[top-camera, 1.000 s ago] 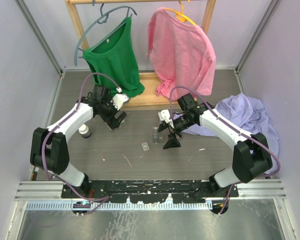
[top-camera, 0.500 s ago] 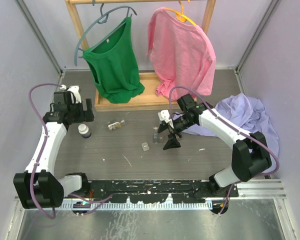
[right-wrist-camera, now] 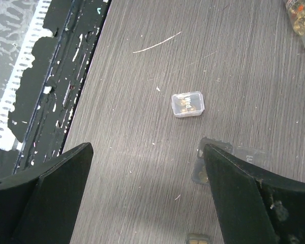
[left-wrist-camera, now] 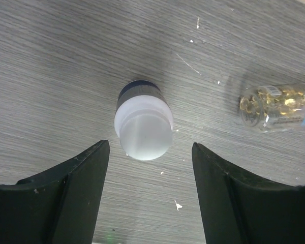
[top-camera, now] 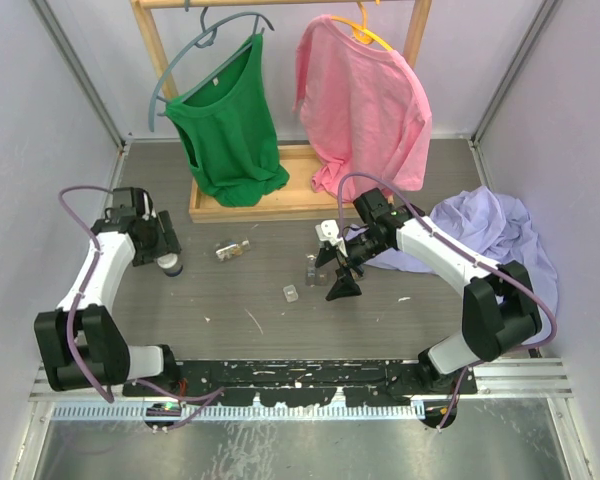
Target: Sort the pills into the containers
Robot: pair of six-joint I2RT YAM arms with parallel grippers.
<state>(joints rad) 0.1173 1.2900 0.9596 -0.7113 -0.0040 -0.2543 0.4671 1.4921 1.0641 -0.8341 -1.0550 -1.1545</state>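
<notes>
A small clear tub (top-camera: 291,293) lies mid-table and shows pills inside in the right wrist view (right-wrist-camera: 188,103). A dark tub (top-camera: 309,268) stands just beyond it; in the right wrist view it (right-wrist-camera: 207,163) is partly hidden by my right finger, and another dark tub (right-wrist-camera: 198,239) sits at the bottom edge. My right gripper (top-camera: 337,270) (right-wrist-camera: 147,147) is open and empty, beside these tubs. A clear pill bottle (top-camera: 232,249) (left-wrist-camera: 277,105) with yellow pills lies on its side. My left gripper (top-camera: 162,250) (left-wrist-camera: 150,147) is open just above an upright white-capped dark bottle (top-camera: 168,264) (left-wrist-camera: 144,122).
A wooden rack base (top-camera: 280,205) at the back carries a green shirt (top-camera: 230,125) and a pink shirt (top-camera: 365,100). A lavender cloth (top-camera: 490,235) is heaped at the right. A black rail (top-camera: 300,375) runs along the near edge.
My left arm has swung from mid-table to the left and now hovers over the white-capped bottle. The clear pill bottle lies where that gripper was. The right arm has not moved.
</notes>
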